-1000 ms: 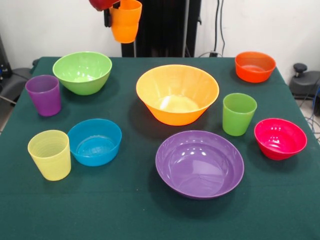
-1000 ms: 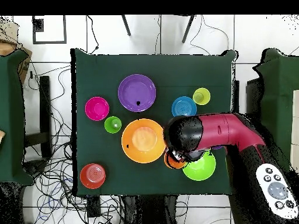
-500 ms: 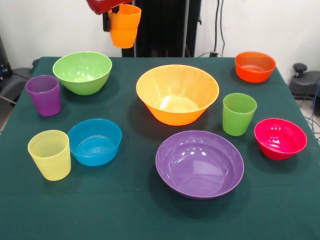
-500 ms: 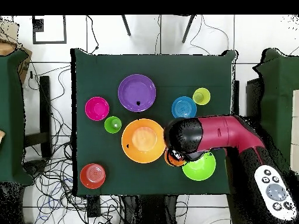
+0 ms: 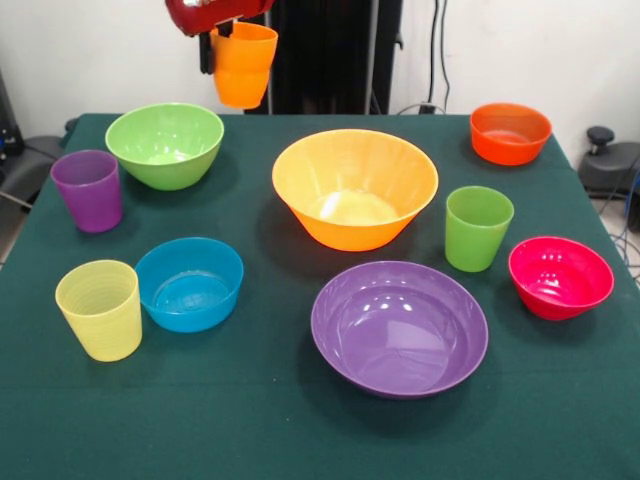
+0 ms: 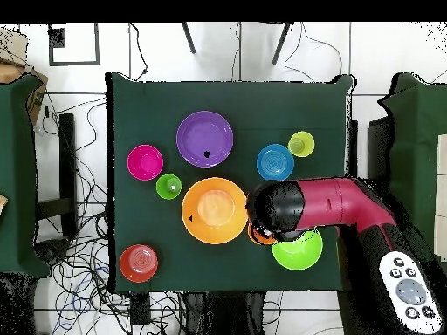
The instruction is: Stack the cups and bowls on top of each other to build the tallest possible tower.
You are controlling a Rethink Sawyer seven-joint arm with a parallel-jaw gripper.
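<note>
My gripper (image 5: pixel 222 45) is shut on the orange cup (image 5: pixel 242 66) and holds it upright in the air, behind and between the light green bowl (image 5: pixel 165 145) and the large orange-yellow bowl (image 5: pixel 355 188). In the overhead view the arm (image 6: pixel 278 209) covers the gripper; only the orange cup's edge (image 6: pixel 257 235) peeks out. The purple bowl (image 5: pixel 399 327), blue bowl (image 5: pixel 189 283), pink-red bowl (image 5: pixel 560 277) and orange-red bowl (image 5: pixel 510 133) each stand alone. So do the purple cup (image 5: pixel 88 190), pale yellow cup (image 5: pixel 99 309) and green cup (image 5: pixel 478 228).
The table wears a dark green cloth (image 5: pixel 250 420). Cables lie on the floor left of the table (image 6: pixel 83 218) in the overhead view. A black pedestal (image 5: pixel 330 50) stands behind the table.
The gripper with the orange cup has come down a little and shifted left in the front view. The bowls and other cups have not moved.
</note>
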